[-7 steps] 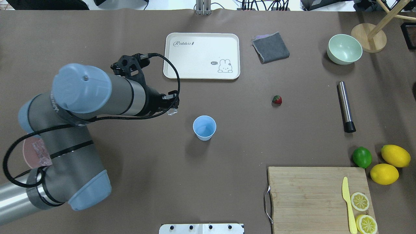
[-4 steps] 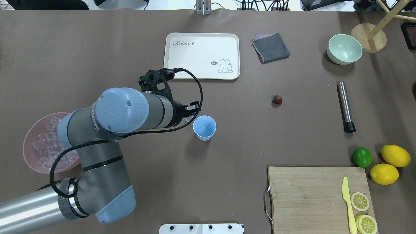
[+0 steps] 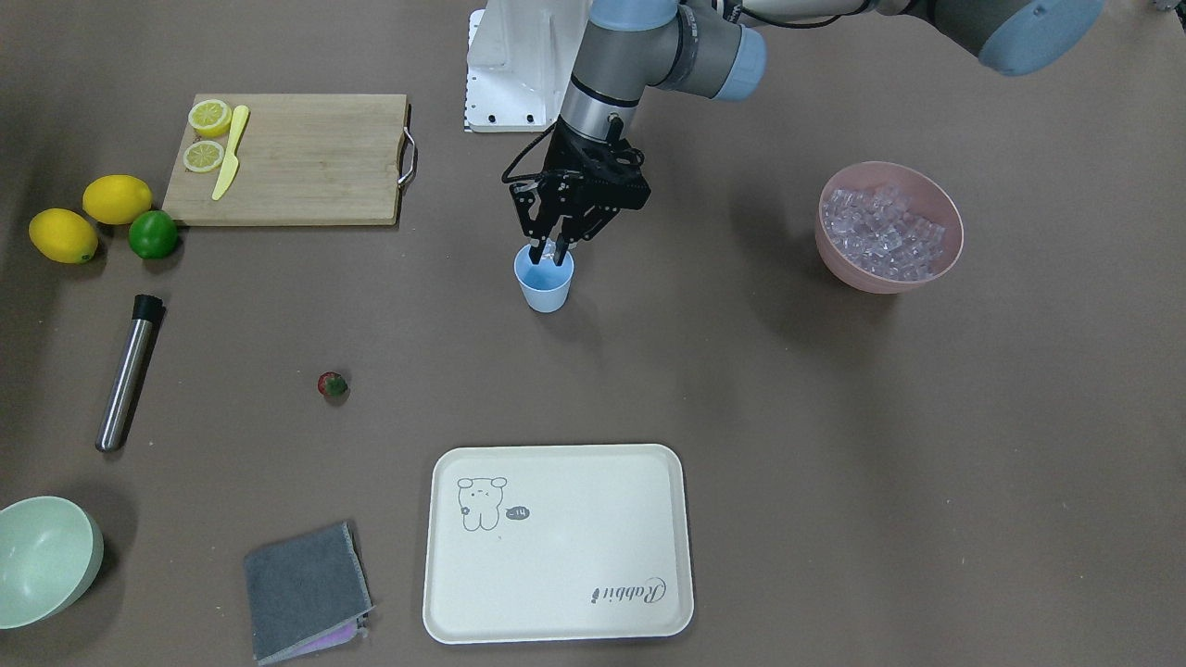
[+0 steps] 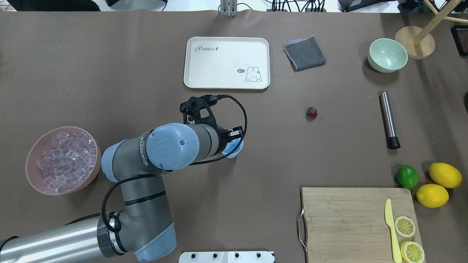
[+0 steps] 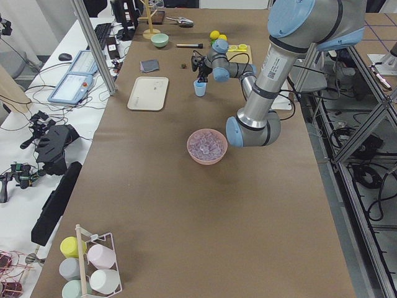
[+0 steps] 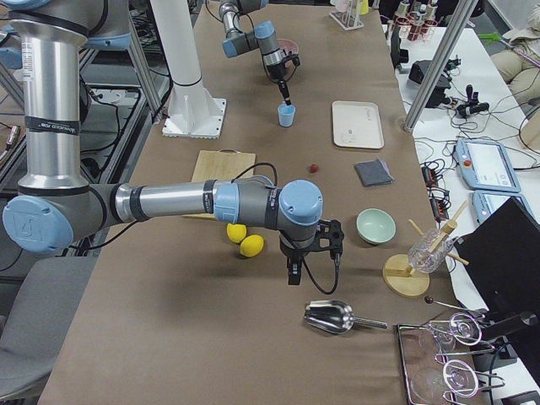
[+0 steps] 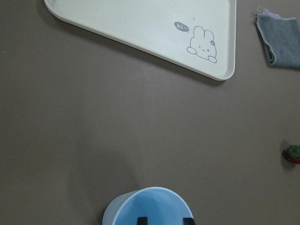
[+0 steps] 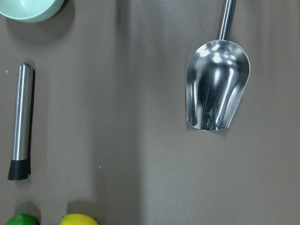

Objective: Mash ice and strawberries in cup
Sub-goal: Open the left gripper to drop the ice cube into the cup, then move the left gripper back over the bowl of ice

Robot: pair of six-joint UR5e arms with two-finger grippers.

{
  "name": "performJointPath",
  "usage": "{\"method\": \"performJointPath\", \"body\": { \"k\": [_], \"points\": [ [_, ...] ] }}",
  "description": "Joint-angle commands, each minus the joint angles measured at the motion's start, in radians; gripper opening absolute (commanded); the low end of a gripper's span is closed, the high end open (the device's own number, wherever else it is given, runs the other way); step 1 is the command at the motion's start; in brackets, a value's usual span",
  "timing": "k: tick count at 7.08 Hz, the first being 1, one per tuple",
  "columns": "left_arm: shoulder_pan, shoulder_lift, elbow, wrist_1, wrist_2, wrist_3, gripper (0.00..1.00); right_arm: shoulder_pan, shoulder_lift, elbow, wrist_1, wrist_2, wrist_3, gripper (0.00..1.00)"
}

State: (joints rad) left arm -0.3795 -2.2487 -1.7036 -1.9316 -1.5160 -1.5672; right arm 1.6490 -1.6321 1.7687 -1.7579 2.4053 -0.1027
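The light-blue cup [image 3: 545, 287] stands upright at mid-table; it also shows in the overhead view [image 4: 236, 148] and the left wrist view [image 7: 147, 206]. My left gripper [image 3: 548, 252] hangs right over the cup's mouth, fingertips at the rim, shut on one clear ice cube [image 3: 560, 246]. The pink bowl [image 3: 889, 280] holds the other ice cubes [image 3: 885, 232], on my left. The strawberry [image 3: 332, 384] lies alone on the table, away from the cup. My right gripper [image 6: 293, 274] hovers far off near the lemons; it is open.
A steel muddler [image 4: 388, 118] lies beyond the strawberry. A white tray [image 4: 226, 62], a grey cloth [image 4: 304, 53] and a pale green bowl [image 4: 387, 55] sit at the far side. A cutting board [image 4: 347, 219], a lime [image 4: 407, 176] and lemons are near right. A metal scoop [image 8: 215, 89] lies under my right wrist.
My left arm swung right from beside the pink bowl, carrying the ice cube, and now has its gripper over the cup. The pink bowl is uncovered in the overhead view.
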Motion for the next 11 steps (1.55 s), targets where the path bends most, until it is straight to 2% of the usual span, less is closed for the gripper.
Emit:
{"method": "performJointPath", "body": {
  "k": [1, 2, 3, 4, 5, 6, 8, 11],
  "points": [
    [0.004, -0.009, 0.005, 0.0, 0.008, -0.002, 0.88, 0.0, 0.0, 0.0, 0.0, 0.0, 0.0, 1.0],
    [0.004, -0.011, 0.005, 0.002, 0.008, -0.002, 0.95, 0.0, 0.0, 0.0, 0.0, 0.0, 0.0, 1.0],
    [0.002, -0.011, 0.001, 0.002, 0.007, -0.001, 0.95, 0.0, 0.0, 0.0, 0.0, 0.002, 0.001, 1.0],
    [-0.019, -0.006, -0.051, 0.012, -0.03, 0.007, 0.96, 0.0, 0.002, 0.006, 0.0, 0.002, 0.001, 1.0],
    [-0.062, 0.038, -0.117, 0.069, -0.121, 0.031, 0.96, 0.0, 0.002, 0.008, 0.0, 0.003, 0.001, 1.0],
    [-0.094, 0.079, -0.213, 0.18, -0.163, 0.115, 0.96, 0.0, 0.002, 0.011, 0.0, 0.003, 0.001, 1.0],
    [-0.152, 0.158, -0.368, 0.386, -0.165, 0.398, 0.96, 0.0, -0.003, 0.011, 0.0, 0.006, 0.0, 1.0],
    [-0.255, 0.392, -0.506, 0.39, -0.229, 0.741, 0.97, 0.0, -0.006, 0.008, 0.0, 0.006, 0.0, 1.0]
  ]
}}
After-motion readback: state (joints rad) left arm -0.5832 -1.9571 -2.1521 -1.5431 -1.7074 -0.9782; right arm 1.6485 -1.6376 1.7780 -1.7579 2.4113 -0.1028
